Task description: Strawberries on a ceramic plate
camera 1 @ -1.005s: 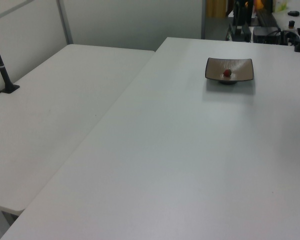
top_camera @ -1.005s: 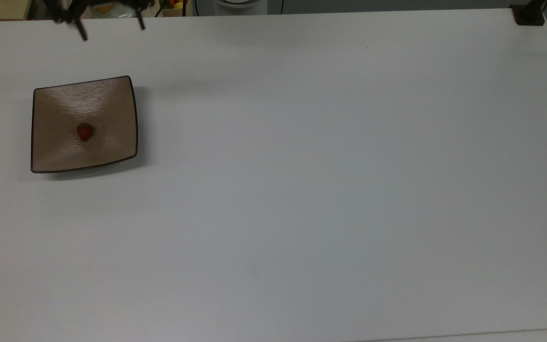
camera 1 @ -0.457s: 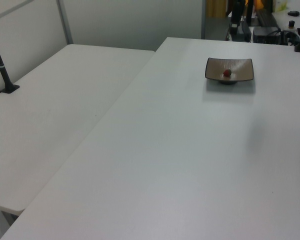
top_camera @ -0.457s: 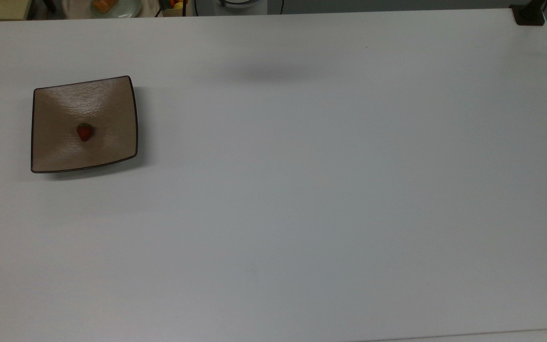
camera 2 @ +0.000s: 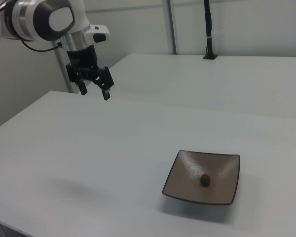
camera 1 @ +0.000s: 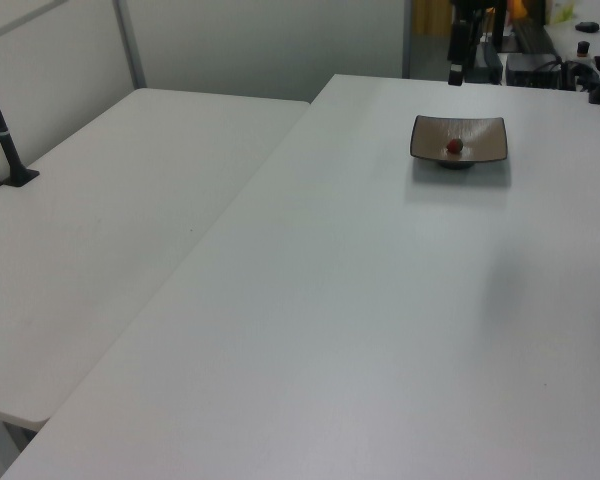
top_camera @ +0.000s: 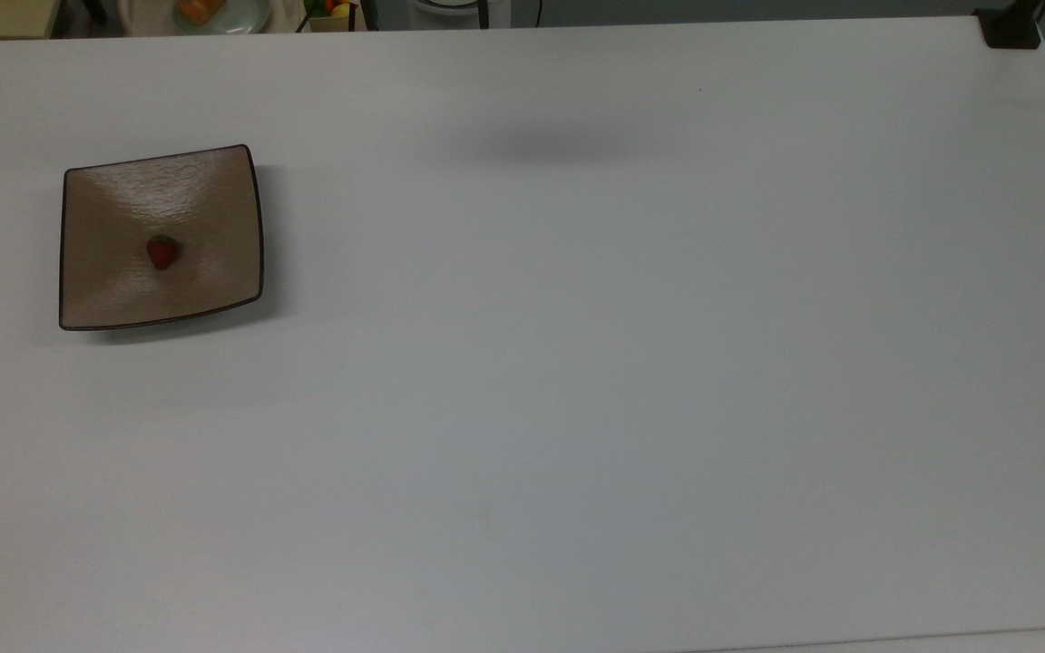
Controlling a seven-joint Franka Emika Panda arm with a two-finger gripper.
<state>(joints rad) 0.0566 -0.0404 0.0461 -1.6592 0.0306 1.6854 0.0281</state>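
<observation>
My gripper (camera 2: 94,91) hangs high above the white table (top_camera: 577,363), well apart from the ceramic plate (camera 2: 187,185), its two fingers (camera 2: 106,94) spread with nothing between them. The strawberry (top_camera: 162,251) lies in the dished centre of the plate. In the right view it looks dark, perhaps with its green cap turned toward that camera. The plate sits flat near the table's edge.

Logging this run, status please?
Claw open, empty, raised over the table. Strawberry resting in ceramic plate. Nothing in the way.
</observation>
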